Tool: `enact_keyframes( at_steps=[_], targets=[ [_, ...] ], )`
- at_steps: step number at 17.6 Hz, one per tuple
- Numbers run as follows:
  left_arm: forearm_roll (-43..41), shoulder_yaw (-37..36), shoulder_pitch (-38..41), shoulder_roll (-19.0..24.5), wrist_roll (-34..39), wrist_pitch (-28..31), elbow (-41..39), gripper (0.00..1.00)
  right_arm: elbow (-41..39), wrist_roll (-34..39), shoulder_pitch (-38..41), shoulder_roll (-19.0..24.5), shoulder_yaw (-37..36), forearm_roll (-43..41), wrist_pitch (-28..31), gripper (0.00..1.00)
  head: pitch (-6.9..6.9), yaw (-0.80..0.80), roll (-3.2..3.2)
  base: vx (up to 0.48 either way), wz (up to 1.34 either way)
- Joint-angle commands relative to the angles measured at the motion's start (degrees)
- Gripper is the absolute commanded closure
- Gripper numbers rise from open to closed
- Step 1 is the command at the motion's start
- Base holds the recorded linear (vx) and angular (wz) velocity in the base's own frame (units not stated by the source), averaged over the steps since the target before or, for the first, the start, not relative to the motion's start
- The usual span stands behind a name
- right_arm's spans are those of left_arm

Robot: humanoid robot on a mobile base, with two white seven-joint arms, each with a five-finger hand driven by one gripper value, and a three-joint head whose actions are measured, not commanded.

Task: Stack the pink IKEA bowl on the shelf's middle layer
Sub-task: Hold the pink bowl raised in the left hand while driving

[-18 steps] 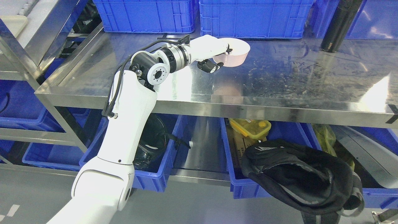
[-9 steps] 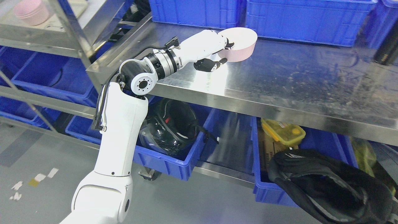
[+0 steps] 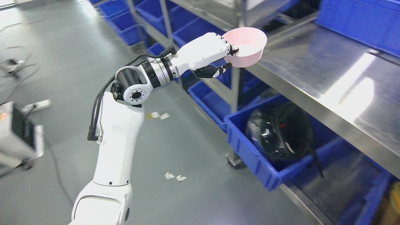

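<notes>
My left hand is shut on the near rim of a pink bowl, fingers inside the rim and thumb below. It holds the bowl upright in the air, just off the left corner of the steel shelf. The bowl is lifted clear of the shelf surface. My left arm rises from the lower left. My right arm does not show.
A steel upright post stands right below the bowl. A blue bin with a black helmet sits under the shelf. More blue bins line racks behind. A grey device stands at the left on the floor.
The camera has swung strongly left, so the whole scene shifted right. The bowl, still in my left hand, is off the shelf surface and now hangs past the shelf's left corner.
</notes>
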Motion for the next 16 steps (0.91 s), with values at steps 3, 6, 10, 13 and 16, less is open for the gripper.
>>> enact_keyframes(
  at_steps=[3,6,10,13,16],
  targets=[
    [0.4,0.34,0.58,1.0,0.22,-0.13,-2.65,1.0,-1.0,0.37,1.32,-1.0,0.02,0.0,-0.03,0.0,0.0,0.0,0.0,0.031,1.7],
    [0.4,0.51,0.58,1.0,0.3,0.04,-2.65,1.0,-1.0,0.37,1.32,-1.0,-0.07,0.0,-0.03,0.0,0.0,0.0,0.0,0.042,1.56],
    [0.4,0.16,0.58,1.0,0.74,0.04,-2.56,1.0,-1.0,0.37,1.32,-1.0,0.02,0.0,-0.03,0.0,0.0,0.0,0.0,0.097,0.98],
    [0.4,-0.19,0.4,1.0,1.45,0.83,-2.56,1.0,-1.0,0.37,1.32,-1.0,0.02,-0.09,-0.03,0.0,0.0,0.0,0.0,0.157,0.43],
    [0.4,-0.28,0.4,1.0,1.45,0.75,-2.48,1.0,-1.0,0.37,1.32,-1.0,0.02,0.0,-0.03,0.0,0.0,0.0,0.0,0.185,0.22]
  ],
)
